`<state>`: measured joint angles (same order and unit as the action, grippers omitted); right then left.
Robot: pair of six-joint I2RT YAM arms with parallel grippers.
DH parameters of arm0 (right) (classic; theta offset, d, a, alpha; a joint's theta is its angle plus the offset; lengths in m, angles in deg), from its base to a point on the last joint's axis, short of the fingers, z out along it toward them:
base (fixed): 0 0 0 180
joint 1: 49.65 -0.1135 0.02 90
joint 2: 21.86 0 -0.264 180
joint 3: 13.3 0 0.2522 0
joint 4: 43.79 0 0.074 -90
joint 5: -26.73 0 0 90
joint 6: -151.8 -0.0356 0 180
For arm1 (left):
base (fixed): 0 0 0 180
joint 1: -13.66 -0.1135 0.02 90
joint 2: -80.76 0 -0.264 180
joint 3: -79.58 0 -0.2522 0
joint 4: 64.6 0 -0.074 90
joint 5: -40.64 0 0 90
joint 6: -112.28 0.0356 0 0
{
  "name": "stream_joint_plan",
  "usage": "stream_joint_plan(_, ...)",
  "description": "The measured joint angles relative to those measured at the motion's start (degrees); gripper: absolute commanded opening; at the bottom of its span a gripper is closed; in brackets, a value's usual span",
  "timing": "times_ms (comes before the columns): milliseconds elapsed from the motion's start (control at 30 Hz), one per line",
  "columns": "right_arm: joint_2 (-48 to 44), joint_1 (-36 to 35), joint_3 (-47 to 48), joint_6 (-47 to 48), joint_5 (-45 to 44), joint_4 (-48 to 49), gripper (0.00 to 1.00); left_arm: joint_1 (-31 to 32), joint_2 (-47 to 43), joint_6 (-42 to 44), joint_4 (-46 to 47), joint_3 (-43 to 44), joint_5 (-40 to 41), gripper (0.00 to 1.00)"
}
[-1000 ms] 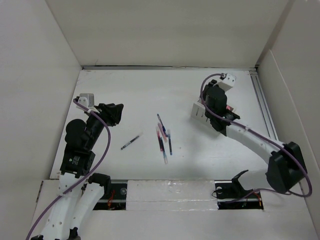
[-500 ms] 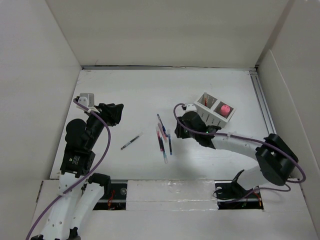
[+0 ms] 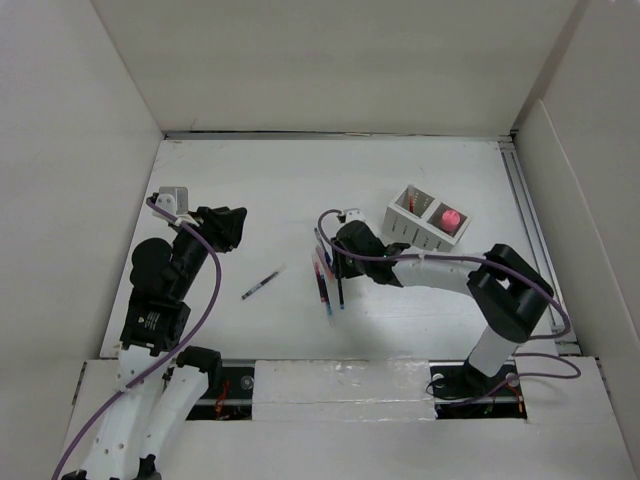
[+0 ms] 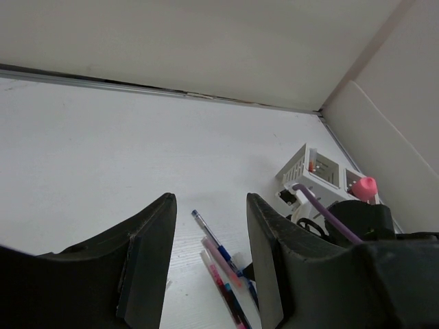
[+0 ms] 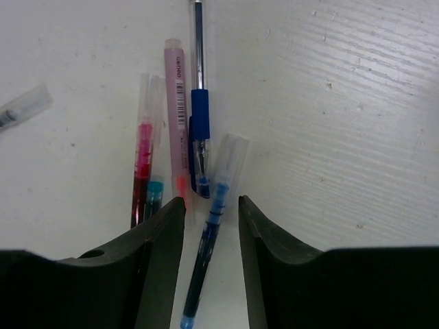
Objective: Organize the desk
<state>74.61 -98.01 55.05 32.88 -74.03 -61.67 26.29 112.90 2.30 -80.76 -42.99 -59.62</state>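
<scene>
Now the right fingers [image 5: 161, 233] are spread low over the pens [image 3: 325, 275], with a blue pen [image 5: 209, 264] in the gap between them; I cannot tell if they touch it. Well left of the pens, the left fingers [image 4: 147, 240] are spread and hold nothing. A lone pen [image 3: 262, 284] lies left of the pens and an organizer [image 3: 428, 218] stands to their right. The white surface [image 3: 250, 190] lies under the pens and reaches to the walls.

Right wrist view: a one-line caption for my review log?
Open right gripper frames a clear-capped blue-ink pen beside a pale pink pen on the matte white desk.
</scene>
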Motion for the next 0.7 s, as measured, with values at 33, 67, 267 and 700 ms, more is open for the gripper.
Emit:
stream_joint_plan(33, 1.03, 0.0, 0.42, 0.15, -0.22, 0.07, 0.42, 0.0, -0.02, 0.0, 0.0, 0.0, 0.0, 0.41)
stream_joint_plan(67, 2.16, 0.02, 0.81, 0.24, -0.44, 0.07, 0.41, 0.0, -0.02, -0.02, 0.0, 0.0, 0.0, 0.41)
stream_joint_plan(267, 5.9, 0.39, 3.08, 0.2, -2.78, 0.74, 0.26, 0.0, 0.04, 0.0, 0.0, 0.0, -0.02, 0.41)
stream_joint_plan(700, 7.54, 0.74, 4.35, 0.26, -6.58, 0.42, 0.26, 0.0, 0.02, 0.0, 0.0, 0.0, 0.02, 0.41)
